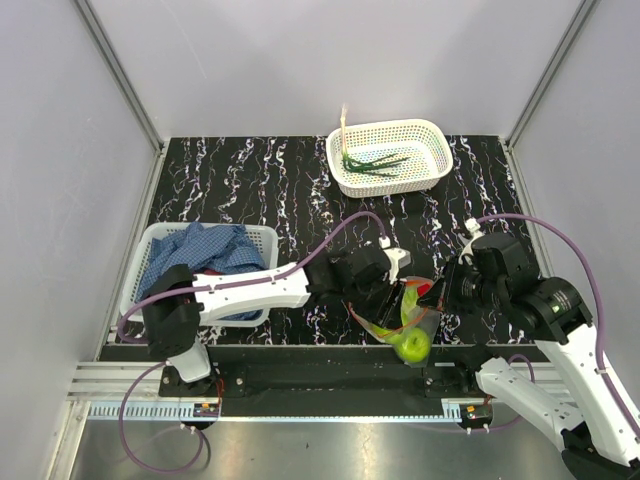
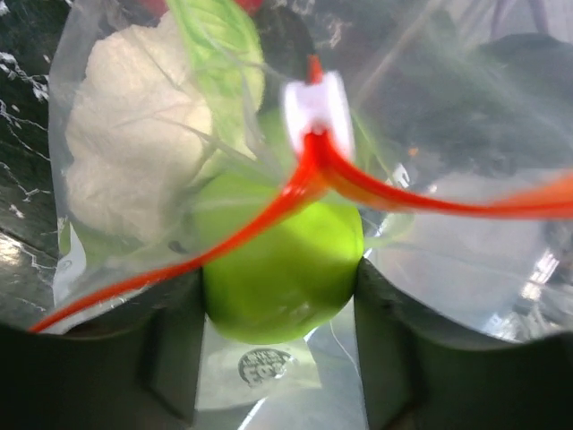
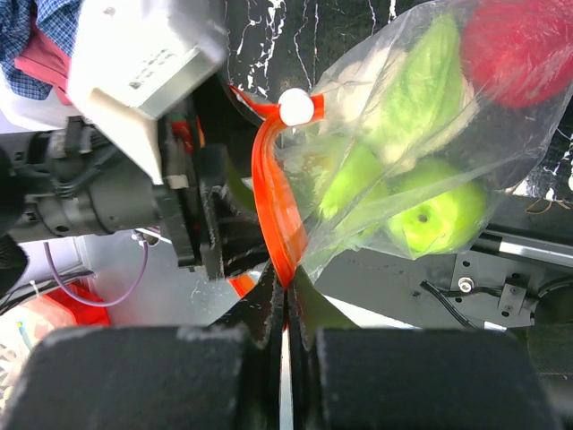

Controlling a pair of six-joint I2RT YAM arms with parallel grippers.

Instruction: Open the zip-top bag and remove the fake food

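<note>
1. Zip-top bag hangs between my two grippers, over the near edge of the table.
2. My right gripper is clamped tight on the orange-red zip strip. The white slider sits further up the strip, beyond my fingertips.
3. My left gripper is partly closed, its fingers touching both sides of a lime-green fruit in the bag.
4. A pale cabbage-like piece lies beyond that fruit, on my left finger's side.
5. Bare marbled tabletop lies open ahead of both grippers. The white basket holding the green onion stands well ahead, and the basket of blue cloth sits beside my left arm.
</note>
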